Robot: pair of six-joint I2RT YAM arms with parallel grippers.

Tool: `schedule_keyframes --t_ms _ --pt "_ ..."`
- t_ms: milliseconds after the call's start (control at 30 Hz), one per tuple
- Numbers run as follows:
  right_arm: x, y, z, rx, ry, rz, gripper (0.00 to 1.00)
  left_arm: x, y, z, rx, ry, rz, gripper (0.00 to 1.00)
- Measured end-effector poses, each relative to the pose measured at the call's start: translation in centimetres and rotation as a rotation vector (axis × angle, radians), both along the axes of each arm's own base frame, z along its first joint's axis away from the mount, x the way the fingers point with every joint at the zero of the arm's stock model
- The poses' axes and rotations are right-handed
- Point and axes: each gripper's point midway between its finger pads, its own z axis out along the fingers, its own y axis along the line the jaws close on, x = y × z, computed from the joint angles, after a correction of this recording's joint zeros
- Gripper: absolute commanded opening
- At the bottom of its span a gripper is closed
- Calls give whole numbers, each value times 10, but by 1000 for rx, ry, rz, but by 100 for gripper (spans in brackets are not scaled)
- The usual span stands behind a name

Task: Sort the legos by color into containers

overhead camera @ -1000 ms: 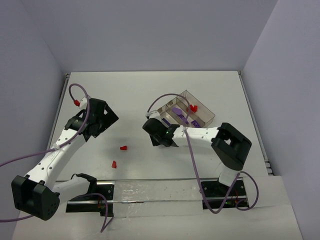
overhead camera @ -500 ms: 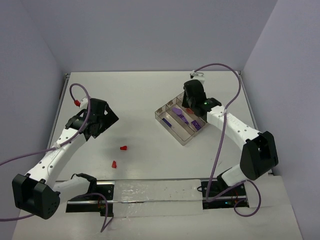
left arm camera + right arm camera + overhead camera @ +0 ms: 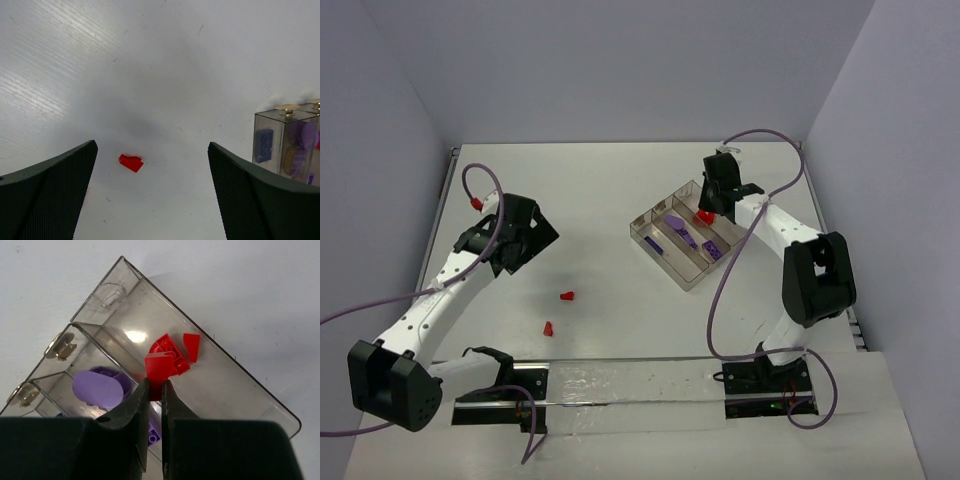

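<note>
The right gripper (image 3: 156,385) pinches a red lego (image 3: 161,365) over the red part of the clear tray (image 3: 235,390). Let go crooked, it could bounce in with the purple legos (image 3: 100,387). The left gripper (image 3: 151,150) hangs wide open over a loose red lego (image 3: 131,162).

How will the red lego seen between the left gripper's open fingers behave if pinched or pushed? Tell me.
Probably stiff and very light: the red lego is a tiny solid-looking wedge. Its sloped face may let it squirt from the left gripper. Lying flat on the smooth table, it would likely slide, not roll.
</note>
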Motion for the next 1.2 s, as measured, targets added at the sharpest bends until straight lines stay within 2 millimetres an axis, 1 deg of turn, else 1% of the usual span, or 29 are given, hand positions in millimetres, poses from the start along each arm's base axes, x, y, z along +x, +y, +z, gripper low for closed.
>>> schedule_keyframes --t_ms 100,133,167,200,233,267,400,500,567,633,667,700,733,833,900,967,1000,1067,1133,1200 --pt "7 0 -2 0 3 3 25 0 0 10 -15 -41 3 99" --pt "9 1 -3 0 7 5 37 0 0 12 -17 -50 -1 99" --pt "12 2 -3 0 9 7 39 0 0 14 -17 -54 -6 99" --pt "16 3 -2 1 8 10 49 -1 0 13 -13 -50 -11 99" --pt "21 4 -1 3 6 12 56 -1 0 11 -7 -42 -18 99" --pt "25 5 -1 4 4 14 59 -1 0 9 0 -32 -25 99" --pt "30 7 1 1 3 22 61 -3 -2 -2 20 16 -56 99" --pt "31 7 4 1 -3 26 61 -4 -4 -3 17 23 -77 99" --pt "29 11 8 3 -6 36 61 -4 -6 -3 13 22 -88 99" --pt "21 17 16 11 -21 54 61 -7 -5 -7 14 29 -93 99" --pt "14 25 22 16 -33 76 62 -9 -4 -10 16 38 -93 99" --pt "5 36 29 21 -46 107 67 -12 -4 -14 19 49 -93 99" --pt "-5 52 37 29 -65 149 70 -15 -2 -19 23 64 -92 99" --pt "-47 123 58 58 -126 348 78 -26 1 -32 28 108 -81 99" --pt "-83 175 61 83 -146 515 80 -33 4 -37 31 134 -70 99" --pt "-118 215 54 84 -140 670 81 -38 6 -38 32 147 -55 99" --pt "-133 229 47 76 -128 739 82 -39 7 -37 32 149 -49 99" --pt "-159 252 32 52 -102 857 81 -42 10 -36 34 153 -35 99" --pt "-171 266 16 16 -88 953 80 -43 13 -32 41 154 -15 99" --pt "-180 276 -2 -20 -68 1031 79 -41 17 -24 44 143 7 99"
